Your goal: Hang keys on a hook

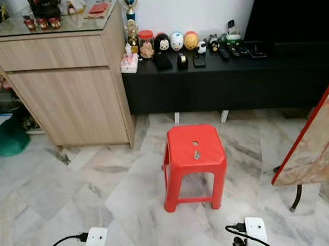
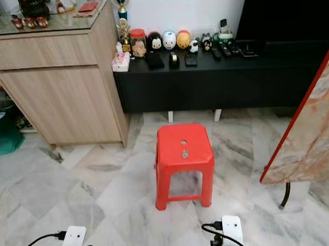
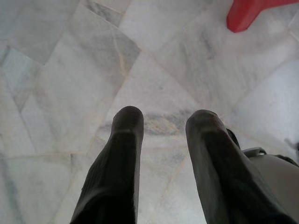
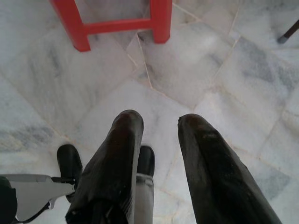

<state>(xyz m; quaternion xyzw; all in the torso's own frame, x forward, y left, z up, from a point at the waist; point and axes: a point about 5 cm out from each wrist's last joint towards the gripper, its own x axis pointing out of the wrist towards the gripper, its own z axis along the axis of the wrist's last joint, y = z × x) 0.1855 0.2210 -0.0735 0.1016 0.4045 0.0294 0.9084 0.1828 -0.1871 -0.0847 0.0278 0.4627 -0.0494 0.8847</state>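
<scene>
You have the small metal key (image 1: 196,155) lying on top of the red plastic stool (image 1: 194,164), which stands on the grey marble floor (image 1: 74,188). Your left end effector (image 3: 161,122) and right end effector (image 4: 156,122) both hang released above the floor, empty.

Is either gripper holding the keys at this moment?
No: the keys lie on the red stool, while the left gripper and right gripper hang open above the floor.

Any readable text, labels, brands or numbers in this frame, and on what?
None can be read.
The red-lidded jar and the pink box on the black cabinet may carry print, but it is too small and blurred.
The red stool shows no marking.
</scene>
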